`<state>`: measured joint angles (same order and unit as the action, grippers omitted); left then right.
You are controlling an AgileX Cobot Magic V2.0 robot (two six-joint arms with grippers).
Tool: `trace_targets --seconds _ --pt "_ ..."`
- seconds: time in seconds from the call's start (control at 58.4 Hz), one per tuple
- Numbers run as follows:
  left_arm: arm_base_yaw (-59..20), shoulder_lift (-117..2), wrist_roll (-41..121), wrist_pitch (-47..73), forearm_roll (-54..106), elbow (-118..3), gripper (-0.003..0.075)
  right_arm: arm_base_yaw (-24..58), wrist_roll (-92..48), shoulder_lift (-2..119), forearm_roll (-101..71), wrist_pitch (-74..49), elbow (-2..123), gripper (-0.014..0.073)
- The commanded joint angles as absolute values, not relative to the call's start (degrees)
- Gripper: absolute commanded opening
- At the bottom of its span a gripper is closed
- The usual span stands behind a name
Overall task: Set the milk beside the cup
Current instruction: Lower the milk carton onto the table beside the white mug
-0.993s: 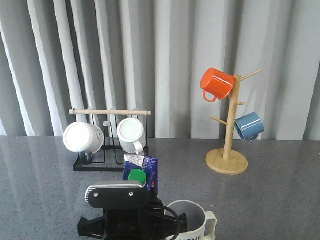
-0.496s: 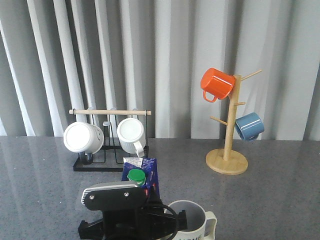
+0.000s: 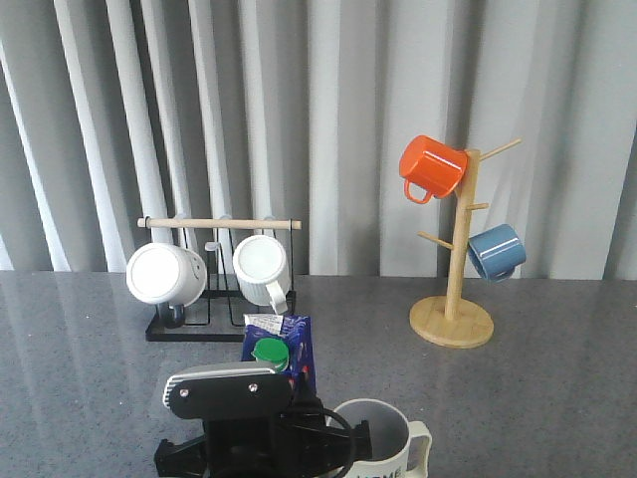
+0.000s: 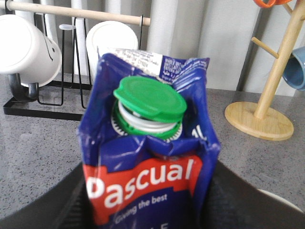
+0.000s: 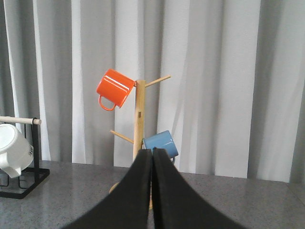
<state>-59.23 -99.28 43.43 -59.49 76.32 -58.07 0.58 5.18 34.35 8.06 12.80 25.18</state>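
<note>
The left gripper (image 4: 147, 210) clamps the milk (image 4: 150, 157) by its sides, keeping it upright just beside the cup (image 3: 370, 438) for setting down, while the right gripper (image 5: 152, 191) idles with its 2 fingers pressed together, holding nothing.

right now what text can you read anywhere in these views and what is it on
"Pascual": white letters on the red band of the milk, held in the left gripper.
"Giving the best": small white line under it, on the blue just below the red band.
Fine print on the carton's top seam: too small to read.
Black lettering on the cup in the front view: cut off by the frame edge, unreadable.
</note>
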Motion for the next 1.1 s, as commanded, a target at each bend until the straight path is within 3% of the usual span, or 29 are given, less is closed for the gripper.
trace_targets --seconds 0.0,0.394,1.078 --pt "-59.4 -97.3 44.0 -62.1 74.2 -59.4 0.0408 0.4 5.1 34.4 8.4 16.8 26.7 -0.0009" --pt "-59.4 -97.3 44.1 -62.1 74.2 -59.4 0.0527 0.4 5.1 34.4 8.4 16.8 26.7 -0.0009" --pt "-59.5 -87.8 45.9 -61.9 68.9 -59.4 0.0527 0.4 5.1 34.4 8.4 16.8 26.7 -0.0009"
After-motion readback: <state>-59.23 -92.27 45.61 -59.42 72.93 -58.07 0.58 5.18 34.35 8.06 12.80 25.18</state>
